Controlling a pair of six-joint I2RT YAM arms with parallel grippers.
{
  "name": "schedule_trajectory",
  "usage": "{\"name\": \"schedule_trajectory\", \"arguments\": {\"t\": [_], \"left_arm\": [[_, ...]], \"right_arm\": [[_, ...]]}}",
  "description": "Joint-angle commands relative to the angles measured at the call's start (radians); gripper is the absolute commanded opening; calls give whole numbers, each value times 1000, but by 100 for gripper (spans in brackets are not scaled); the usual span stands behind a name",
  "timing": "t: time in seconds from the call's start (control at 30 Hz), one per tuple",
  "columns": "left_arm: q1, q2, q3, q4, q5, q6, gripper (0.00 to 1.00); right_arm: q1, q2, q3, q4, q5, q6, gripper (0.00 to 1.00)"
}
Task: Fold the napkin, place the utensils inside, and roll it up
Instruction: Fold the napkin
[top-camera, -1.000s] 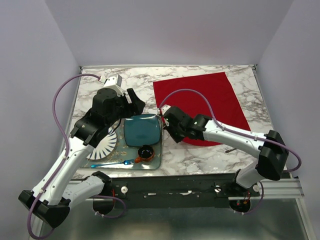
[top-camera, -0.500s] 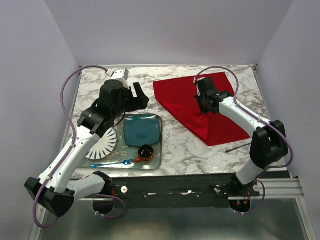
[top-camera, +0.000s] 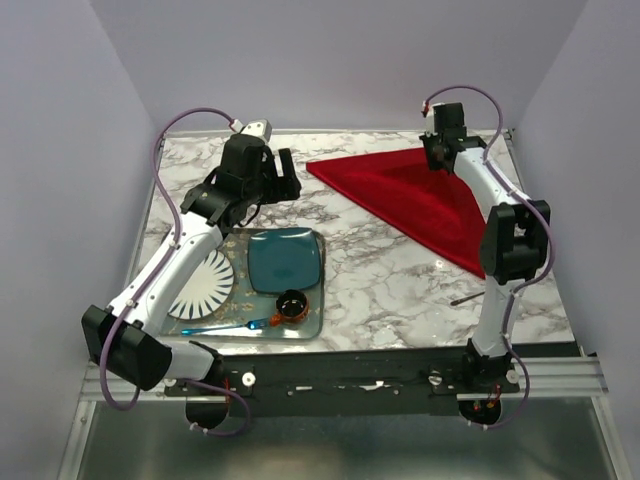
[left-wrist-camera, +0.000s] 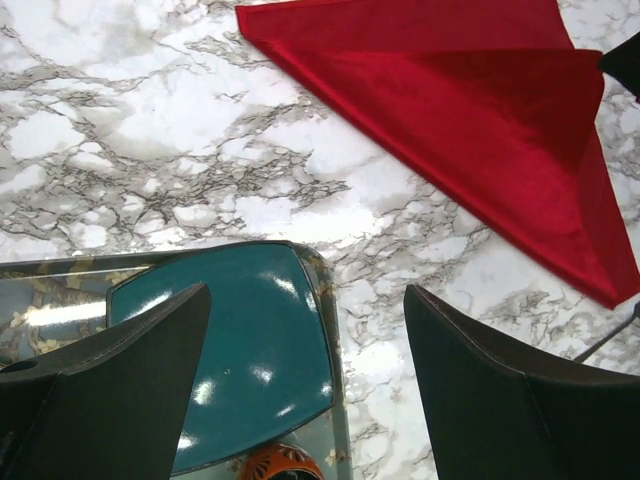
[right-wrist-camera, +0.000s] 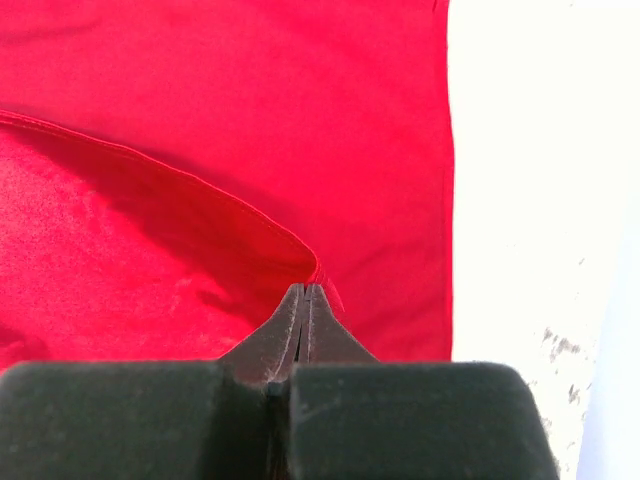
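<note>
Pinching a raised fold of the napkin (right-wrist-camera: 200, 120) between fully closed fingers, the right pincer (right-wrist-camera: 305, 292) sat at the far right corner of the marble surface (top-camera: 380, 280). The red cloth lay there doubled into a triangle, one long edge along the far side and its point reaching toward the near right. The fork (top-camera: 474, 296) lay apart from the cloth, near the right front edge of the surface. The left pincer (left-wrist-camera: 307, 292) hung open and empty above the far end of a clear tray (top-camera: 322, 305), over a square teal plate (left-wrist-camera: 250, 330). A white striped plate (top-camera: 205, 285), a small dark cup (top-camera: 291, 303) and a blue plastic utensil (top-camera: 225, 327) also rested on that tray.
</note>
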Motion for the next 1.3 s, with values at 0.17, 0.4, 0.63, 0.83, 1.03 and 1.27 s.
{"name": "schedule_trajectory", "arguments": {"t": [0.17,0.4,0.63,0.83,1.03,1.27], "left_arm": [[38,70,54,-7,34,17,87],[54,92,66,-5,41,16,87],[60,104,66,1,55,8,86],[64,112,71,1,60,8,87],[66,118,74,1,64,6,87],[72,115,68,2,66,6,87]], "right_arm": [[-63,211,287,24,-83,-84,1],[-81,283,385,24,-71,-78,1],[-102,338,460,27,-85,-75,1],[-110,383,512,33,-91,-69,1],[-115,418,572,38,-110,-61,1],[-118,436,588,45,-113,-66,1]]}}
